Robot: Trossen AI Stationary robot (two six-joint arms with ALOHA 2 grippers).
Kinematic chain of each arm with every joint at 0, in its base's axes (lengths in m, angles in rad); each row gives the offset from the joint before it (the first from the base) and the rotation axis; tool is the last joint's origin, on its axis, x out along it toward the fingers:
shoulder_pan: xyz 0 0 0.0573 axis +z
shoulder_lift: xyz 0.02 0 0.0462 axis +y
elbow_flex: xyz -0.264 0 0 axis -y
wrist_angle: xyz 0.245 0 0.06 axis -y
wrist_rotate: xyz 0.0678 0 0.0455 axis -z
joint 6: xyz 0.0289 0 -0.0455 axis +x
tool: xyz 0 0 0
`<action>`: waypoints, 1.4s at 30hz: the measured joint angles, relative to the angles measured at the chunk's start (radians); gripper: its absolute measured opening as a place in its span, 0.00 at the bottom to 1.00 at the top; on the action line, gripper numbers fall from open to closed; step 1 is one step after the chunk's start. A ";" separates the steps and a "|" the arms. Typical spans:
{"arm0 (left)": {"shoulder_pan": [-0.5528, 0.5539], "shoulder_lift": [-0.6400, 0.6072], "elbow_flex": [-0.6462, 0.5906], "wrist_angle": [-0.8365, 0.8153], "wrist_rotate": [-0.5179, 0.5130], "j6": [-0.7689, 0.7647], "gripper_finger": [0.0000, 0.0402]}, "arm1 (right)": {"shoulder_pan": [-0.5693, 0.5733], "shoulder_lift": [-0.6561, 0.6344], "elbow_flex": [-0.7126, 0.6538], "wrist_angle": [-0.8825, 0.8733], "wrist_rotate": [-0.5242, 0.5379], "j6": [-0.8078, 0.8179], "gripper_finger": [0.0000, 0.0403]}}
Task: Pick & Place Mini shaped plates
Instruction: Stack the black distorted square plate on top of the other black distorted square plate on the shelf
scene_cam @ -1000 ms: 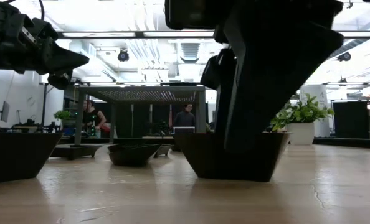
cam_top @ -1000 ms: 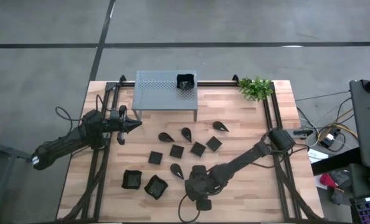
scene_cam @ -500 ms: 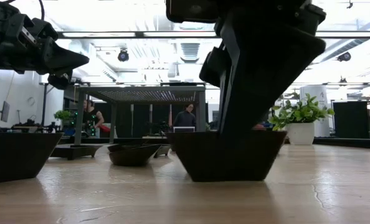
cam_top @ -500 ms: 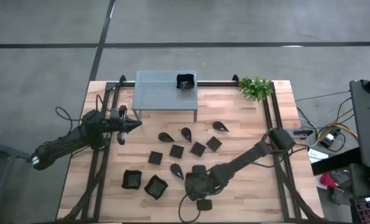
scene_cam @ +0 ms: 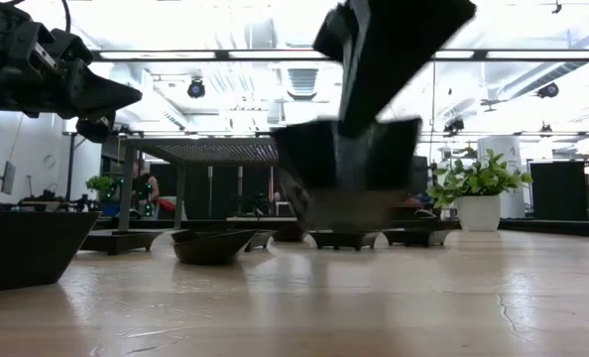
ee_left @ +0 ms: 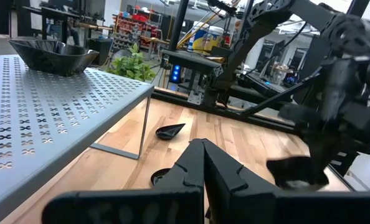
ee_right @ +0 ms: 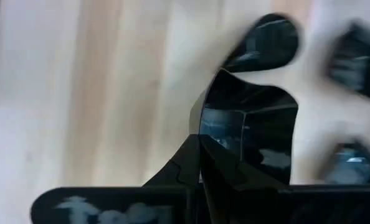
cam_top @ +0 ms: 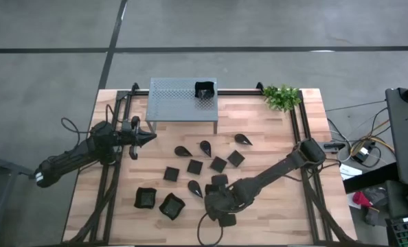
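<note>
Several small black mini shaped plates lie on the wooden table [cam_top: 273,206]: teardrops [cam_top: 205,146], flat squares [cam_top: 195,166] and two larger wavy-rimmed ones [cam_top: 171,205]. One more dish [cam_top: 204,90] sits on the grey perforated shelf [cam_top: 180,103]. Near the table's front, my right gripper [cam_top: 216,193] is shut on a black square plate [scene_cam: 346,171], which hangs above the table. My left gripper [cam_top: 152,137] hovers shut with nothing in it, left of the shelf and above the table. My right gripper pinches the square plate's side wall at its rim [ee_right: 205,127] between its two fingers. The fingers [scene_cam: 384,69] come from above, pointing down. The plate hangs below them, tilted and clear of the table.
A green leafy plant [cam_top: 281,97] stands at the far right corner. Black frame rails [cam_top: 299,130] run along the table's left and right sides. Bare wood lies at the near right.
My right gripper has risen with the square plate. The plate stood on the table a second ago, slid a little along it, and now hangs tilted and clear of the wood.
</note>
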State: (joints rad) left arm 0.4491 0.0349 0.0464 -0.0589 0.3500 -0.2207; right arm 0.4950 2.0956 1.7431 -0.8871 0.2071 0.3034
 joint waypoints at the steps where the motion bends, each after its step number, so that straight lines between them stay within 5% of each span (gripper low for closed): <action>1: 0.000 0.000 0.000 0.000 0.000 0.000 0.01 | 0.000 0.000 0.018 -0.017 0.020 -0.015 0.02; 15: 0.000 0.000 0.000 0.000 0.000 0.000 0.01 | -0.006 0.000 0.238 -0.198 0.263 -0.164 0.02; 42: 0.000 0.000 0.000 0.000 0.000 0.000 0.01 | -0.042 -0.010 0.303 -0.272 0.415 -0.316 0.02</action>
State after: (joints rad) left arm 0.4491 0.0349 0.0466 -0.0589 0.3497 -0.2208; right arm 0.4534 2.0859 2.0457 -1.1592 0.6222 -0.0130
